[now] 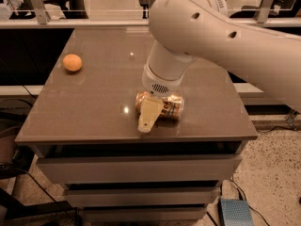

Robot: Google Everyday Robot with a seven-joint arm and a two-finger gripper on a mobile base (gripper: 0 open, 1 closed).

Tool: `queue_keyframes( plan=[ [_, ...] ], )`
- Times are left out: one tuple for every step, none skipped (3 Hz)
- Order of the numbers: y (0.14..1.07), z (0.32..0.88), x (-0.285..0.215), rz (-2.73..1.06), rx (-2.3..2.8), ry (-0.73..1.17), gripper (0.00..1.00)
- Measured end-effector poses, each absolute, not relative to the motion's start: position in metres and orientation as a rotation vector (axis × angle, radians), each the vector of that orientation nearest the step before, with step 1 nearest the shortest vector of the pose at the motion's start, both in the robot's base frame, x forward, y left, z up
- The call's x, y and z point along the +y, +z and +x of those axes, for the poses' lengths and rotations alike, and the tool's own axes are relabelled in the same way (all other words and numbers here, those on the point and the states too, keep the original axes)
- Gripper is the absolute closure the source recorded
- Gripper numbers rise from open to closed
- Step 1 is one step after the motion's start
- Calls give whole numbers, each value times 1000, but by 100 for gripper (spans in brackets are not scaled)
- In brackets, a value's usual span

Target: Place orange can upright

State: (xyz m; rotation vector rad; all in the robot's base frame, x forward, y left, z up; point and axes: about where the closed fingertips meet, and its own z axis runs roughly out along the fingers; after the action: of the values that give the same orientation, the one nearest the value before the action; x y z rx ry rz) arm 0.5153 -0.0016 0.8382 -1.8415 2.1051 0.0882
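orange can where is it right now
The orange can lies on its side near the front edge of the table, just right of centre in the camera view, under the gripper; the orange fruit sits far off, back left.

Single camera, high, front of table (70, 121), tilted down, close; end effector (151, 111) centre-frame.

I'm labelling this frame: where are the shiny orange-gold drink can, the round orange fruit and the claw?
Shiny orange-gold drink can (172, 107): camera view, side wall.
Round orange fruit (72, 62): camera view, its middle.
Claw (149, 117): camera view, pale front, over can's left half.
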Motion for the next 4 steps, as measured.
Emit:
queue_keyframes(
  plan=[
    [833, 519, -2, -1837, 2114, 91, 41],
    [835, 521, -1, -1830, 2111, 89, 64],
    [850, 530, -3, -1772, 2079, 134, 87],
    [878, 552, -13, -1625, 1982, 244, 100]
  ],
)
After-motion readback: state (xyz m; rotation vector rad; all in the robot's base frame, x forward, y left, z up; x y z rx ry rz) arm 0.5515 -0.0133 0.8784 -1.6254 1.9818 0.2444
